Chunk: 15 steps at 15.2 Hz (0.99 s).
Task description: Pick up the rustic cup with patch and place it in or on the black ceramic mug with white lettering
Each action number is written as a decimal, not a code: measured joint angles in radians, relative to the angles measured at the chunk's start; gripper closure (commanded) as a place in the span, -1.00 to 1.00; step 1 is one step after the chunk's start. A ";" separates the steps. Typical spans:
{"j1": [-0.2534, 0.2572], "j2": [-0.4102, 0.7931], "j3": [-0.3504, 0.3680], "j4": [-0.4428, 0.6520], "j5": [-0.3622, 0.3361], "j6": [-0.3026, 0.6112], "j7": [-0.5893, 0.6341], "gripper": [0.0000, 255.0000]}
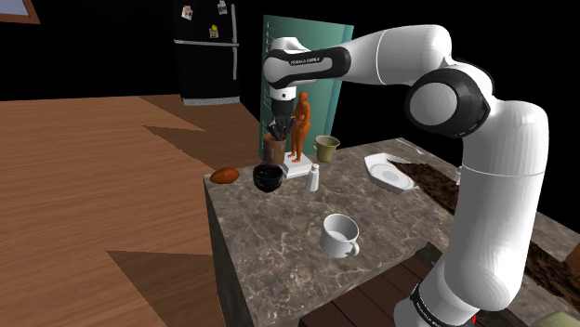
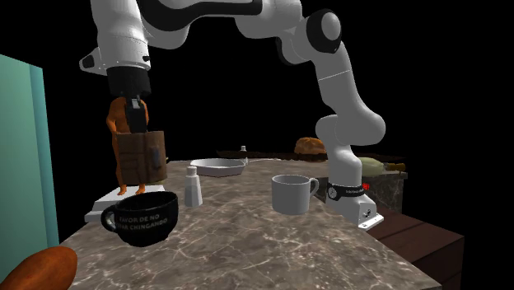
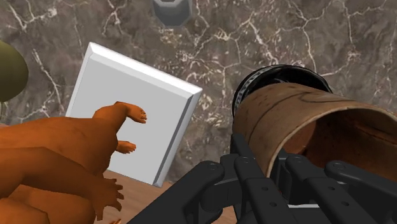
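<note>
Gripper (image 2: 136,118) sits in the upper left of the second ext. view, jaws pinched down on the rim wall of the rustic cup (image 2: 140,158), so the cup is firmly in its grip. The cup is brown with a darker patch on its side, clear of the marble counter (image 2: 288,247) and hanging just above the black mug w/ white lettering (image 2: 142,219), which sits at lower left. They look apart, not touching. In the wrist view the cup (image 3: 299,127) is right at the black fingers (image 3: 216,175), open mouth toward the cam, and the mug's dark rim (image 3: 280,71) peeks out just beyond it. Next to it is an orange figurine (image 3: 63,153) on a white slab base (image 3: 137,108). In the shoulder view the gripper (image 1: 277,125) and cup (image 1: 275,147) are at center frame, over the black mug (image 1: 269,176), with the figurine (image 1: 300,125) just to their right. A small white bottle (image 1: 314,177) stands near the mug. An olive cup (image 1: 326,147) is behind, a white mug (image 1: 339,234) is lower center, and a brown rounded lump (image 1: 224,176) sits at the counter's left edge.
</note>
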 measured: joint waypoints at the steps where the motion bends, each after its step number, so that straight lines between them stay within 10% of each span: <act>1: 0.000 0.002 0.000 -0.007 0.000 0.009 0.000 1.00; 8: 0.001 0.007 0.000 -0.009 0.000 0.016 0.001 1.00; 9: 0.001 0.007 0.000 -0.009 0.000 0.016 0.001 -1.00; 15: 0.001 0.007 0.000 -0.008 0.000 0.016 0.001 -1.00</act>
